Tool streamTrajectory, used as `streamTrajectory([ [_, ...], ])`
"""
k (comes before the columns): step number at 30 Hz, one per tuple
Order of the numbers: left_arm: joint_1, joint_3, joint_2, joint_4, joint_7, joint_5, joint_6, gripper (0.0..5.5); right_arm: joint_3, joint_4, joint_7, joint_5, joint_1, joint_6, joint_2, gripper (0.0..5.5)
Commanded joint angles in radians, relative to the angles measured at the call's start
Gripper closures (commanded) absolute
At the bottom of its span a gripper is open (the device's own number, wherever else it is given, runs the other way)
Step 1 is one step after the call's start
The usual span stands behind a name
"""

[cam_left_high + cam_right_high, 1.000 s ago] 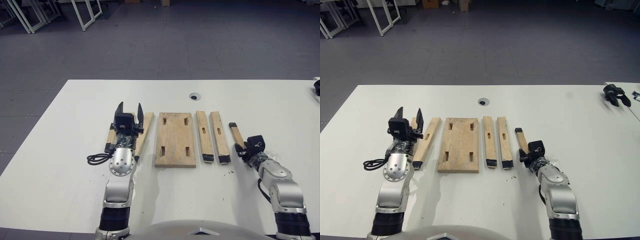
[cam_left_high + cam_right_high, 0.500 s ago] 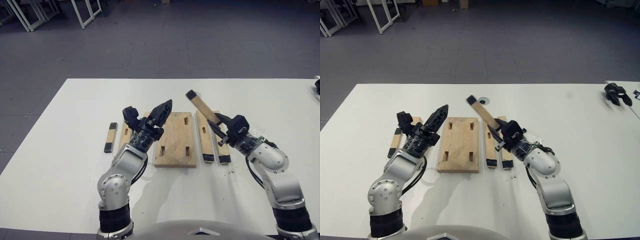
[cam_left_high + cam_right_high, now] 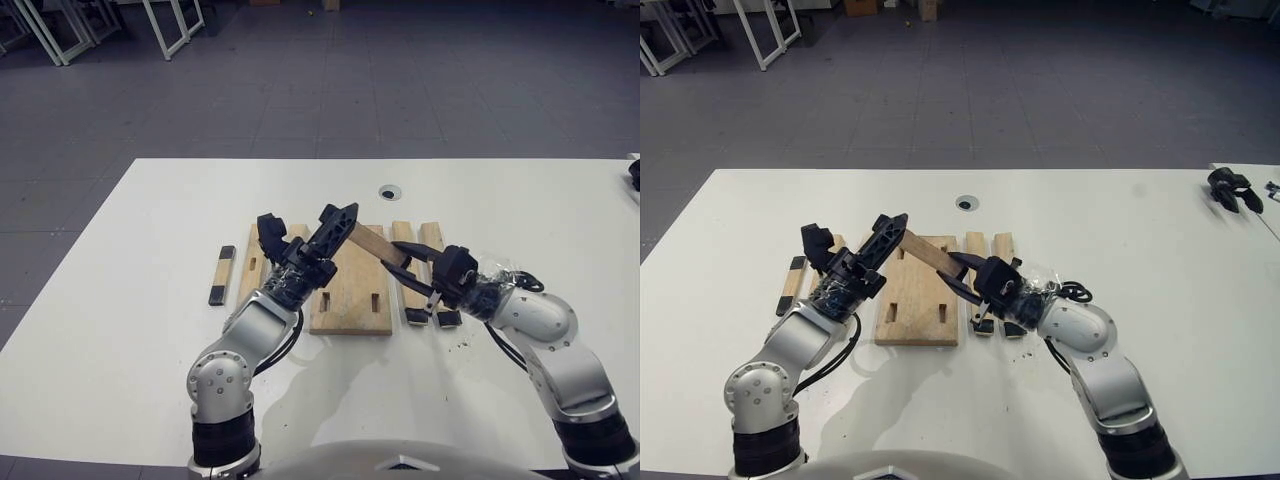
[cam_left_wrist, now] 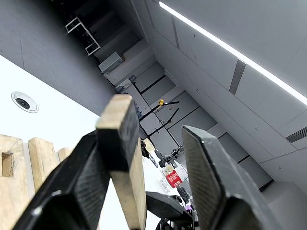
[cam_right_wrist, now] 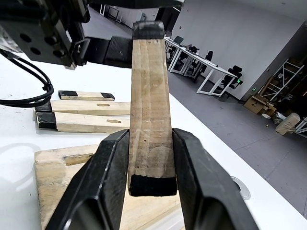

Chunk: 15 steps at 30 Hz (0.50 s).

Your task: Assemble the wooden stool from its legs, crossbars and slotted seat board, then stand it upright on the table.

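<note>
Our right gripper (image 5: 149,143) is clamped on one end of a short pale wooden crossbar with black-capped ends (image 5: 148,91). The bar is held tilted above the flat slotted wooden seat board (image 3: 348,295) at the centre of the head view. Its far end sits between the spread fingers of our left gripper (image 4: 153,139), against one finger (image 4: 86,167). Two slotted wooden legs (image 3: 430,236) lie just right of the board on the white surface (image 3: 140,210). Another short black-tipped bar (image 3: 221,275) lies at left of centre.
</note>
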Motion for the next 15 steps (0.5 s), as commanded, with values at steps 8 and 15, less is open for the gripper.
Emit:
streamTrajectory([
  [8, -0.002, -0.026, 0.06, 0.036, -0.012, 0.099, -0.031, 4.76, 0.019, -0.018, 0.006, 0.0, 0.006, -0.003, -0.014, 4.19],
  [15, 0.005, -0.015, 0.055, 0.054, -0.02, 0.111, -0.056, 5.02, 0.024, -0.015, 0.009, -0.007, 0.011, 0.002, -0.029, 3.82],
])
